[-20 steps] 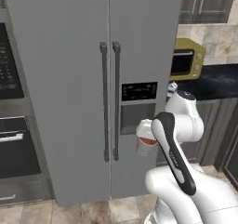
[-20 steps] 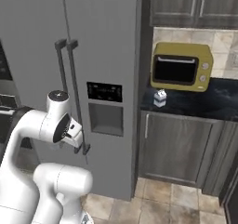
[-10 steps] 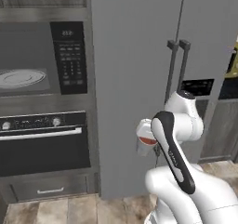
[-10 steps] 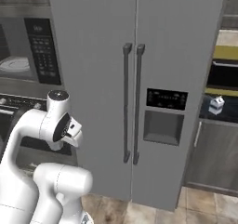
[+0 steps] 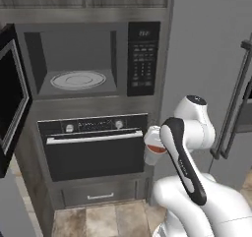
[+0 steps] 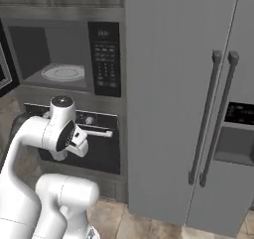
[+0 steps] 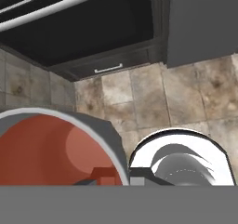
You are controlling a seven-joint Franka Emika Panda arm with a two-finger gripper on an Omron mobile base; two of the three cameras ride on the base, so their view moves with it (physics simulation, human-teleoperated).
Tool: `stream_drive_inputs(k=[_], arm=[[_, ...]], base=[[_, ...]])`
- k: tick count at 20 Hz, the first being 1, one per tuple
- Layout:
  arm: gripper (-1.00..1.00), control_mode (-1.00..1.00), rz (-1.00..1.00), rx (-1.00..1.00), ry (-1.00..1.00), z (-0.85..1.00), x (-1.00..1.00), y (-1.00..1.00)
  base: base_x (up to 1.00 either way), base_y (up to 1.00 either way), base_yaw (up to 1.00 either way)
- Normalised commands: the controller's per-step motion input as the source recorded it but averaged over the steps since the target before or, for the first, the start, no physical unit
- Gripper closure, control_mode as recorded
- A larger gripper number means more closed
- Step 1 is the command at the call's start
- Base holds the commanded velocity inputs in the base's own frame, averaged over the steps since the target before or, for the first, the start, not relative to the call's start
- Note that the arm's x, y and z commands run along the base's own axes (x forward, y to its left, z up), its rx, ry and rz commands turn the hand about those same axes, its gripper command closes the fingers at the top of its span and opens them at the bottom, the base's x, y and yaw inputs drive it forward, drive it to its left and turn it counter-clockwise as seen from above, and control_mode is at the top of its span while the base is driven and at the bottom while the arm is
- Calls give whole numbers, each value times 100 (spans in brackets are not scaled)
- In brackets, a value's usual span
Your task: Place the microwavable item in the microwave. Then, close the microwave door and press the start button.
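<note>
The microwavable item (image 5: 153,146), a pale tapered cup of reddish-brown liquid, hangs in front of the oven at about its door height. My gripper (image 5: 158,140) is shut on its rim. In the hand view the cup (image 7: 51,148) is close at the lower left, with its red liquid showing, and the gripper (image 7: 114,177) grips its edge. The microwave (image 5: 78,59) stands above and to the left of the cup, its grey cavity and glass turntable (image 5: 78,79) exposed. The microwave door (image 5: 12,98) is swung wide open at the far left. The keypad panel (image 5: 143,59) is on the cavity's right side.
A knobbed oven (image 5: 93,147) with a horizontal handle sits under the microwave, above a drawer (image 5: 98,195). A grey fridge (image 6: 198,109) with two vertical handles stands to the right. Tiled floor (image 7: 153,97) lies below the hand.
The whole picture has shifted: the base has driven left, from in front of the fridge to in front of the microwave. The cup stays in the shut gripper.
</note>
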Motion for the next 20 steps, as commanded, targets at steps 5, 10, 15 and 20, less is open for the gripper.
stream_drive_inputs(k=[5, 10, 15, 20], arm=[[100, 100, 0, 0, 0, 0, 0, 0], [100, 100, 0, 0, 0, 0, 0, 0], [100, 100, 0, 0, 0, 0, 0, 0], [100, 100, 0, 0, 0, 0, 0, 0]], base=[[32, 82, -3], [42, 23, 0], [42, 51, -3], [47, 33, -3]])
